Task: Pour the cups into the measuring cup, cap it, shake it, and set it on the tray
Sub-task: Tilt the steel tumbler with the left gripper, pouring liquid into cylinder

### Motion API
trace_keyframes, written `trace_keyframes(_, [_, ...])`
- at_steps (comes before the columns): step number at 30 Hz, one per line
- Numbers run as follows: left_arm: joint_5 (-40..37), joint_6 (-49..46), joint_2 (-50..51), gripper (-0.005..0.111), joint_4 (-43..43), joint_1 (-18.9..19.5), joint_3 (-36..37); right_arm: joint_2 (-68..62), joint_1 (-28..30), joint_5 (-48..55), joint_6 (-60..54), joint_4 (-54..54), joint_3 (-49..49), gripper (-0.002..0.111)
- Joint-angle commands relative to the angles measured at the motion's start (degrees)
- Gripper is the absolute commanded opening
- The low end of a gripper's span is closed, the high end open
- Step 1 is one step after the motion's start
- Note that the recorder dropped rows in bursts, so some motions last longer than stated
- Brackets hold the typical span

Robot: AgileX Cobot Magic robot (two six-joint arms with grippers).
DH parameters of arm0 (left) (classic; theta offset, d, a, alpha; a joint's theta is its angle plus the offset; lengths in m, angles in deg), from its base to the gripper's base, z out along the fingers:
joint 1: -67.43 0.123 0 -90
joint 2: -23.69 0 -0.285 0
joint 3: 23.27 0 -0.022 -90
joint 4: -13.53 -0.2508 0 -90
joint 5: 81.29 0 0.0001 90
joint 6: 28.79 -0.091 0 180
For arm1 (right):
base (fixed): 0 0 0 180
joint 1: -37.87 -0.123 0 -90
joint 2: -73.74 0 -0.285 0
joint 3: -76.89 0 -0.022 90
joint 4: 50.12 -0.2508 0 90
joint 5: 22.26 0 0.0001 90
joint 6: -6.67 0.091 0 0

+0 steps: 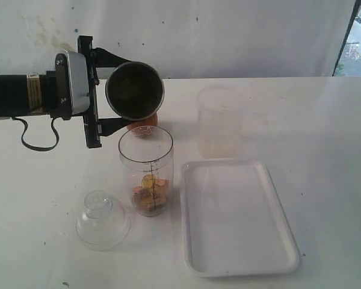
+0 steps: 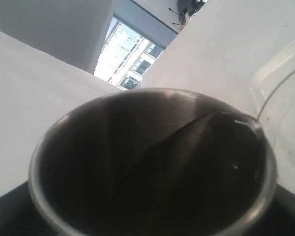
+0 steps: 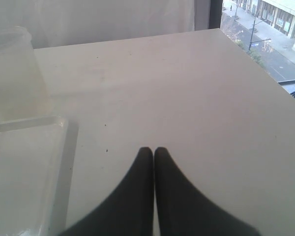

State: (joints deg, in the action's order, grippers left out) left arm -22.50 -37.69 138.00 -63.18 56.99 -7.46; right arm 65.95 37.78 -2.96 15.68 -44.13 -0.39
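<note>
L gripper (image 1: 119,90) clamped the steel tumbler (image 1: 135,90), tipped on its side, mouth twd the exterior cam. Measuring cup (image 1: 147,174) stood upright just below it, uncapped, w/ orange & yellow bits at the bottom. Cap (image 1: 102,220) lay on the table (image 1: 325,150) lower down, beside that cup. Wooden cup (image 1: 143,124) was just behind the tumbler, mostly hidden. R gripper (image 3: 154,153) was closed & empty, fingertips touching, w/ the tray (image 1: 234,217) near it.

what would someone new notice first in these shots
The shiny steel tumbler, gripped in the left jaws and tipped on its side with its dark mouth facing the exterior camera, hangs just above the clear measuring cup, which holds orange and yellow pieces at its bottom. In that view the big white tray lies to the cup's right and the dome cap to its left.
</note>
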Motion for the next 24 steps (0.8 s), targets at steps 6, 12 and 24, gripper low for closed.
trace_keyframes(6, [3.1, -5.5, -1.2, 0.000, 2.9, -0.2, -0.2, 0.0, 0.0, -0.2, 0.0, 0.0, 0.1, 0.000])
trace_keyframes(12, [3.1, -8.4, -1.2, 0.000, 3.2, -0.2, -0.2, 0.0, 0.0, -0.2, 0.0, 0.0, 0.1, 0.000])
trace_keyframes(24, [3.0, -13.5, -1.2, 0.000, 4.7, -0.2, -0.2, 0.0, 0.0, -0.2, 0.0, 0.0, 0.1, 0.000])
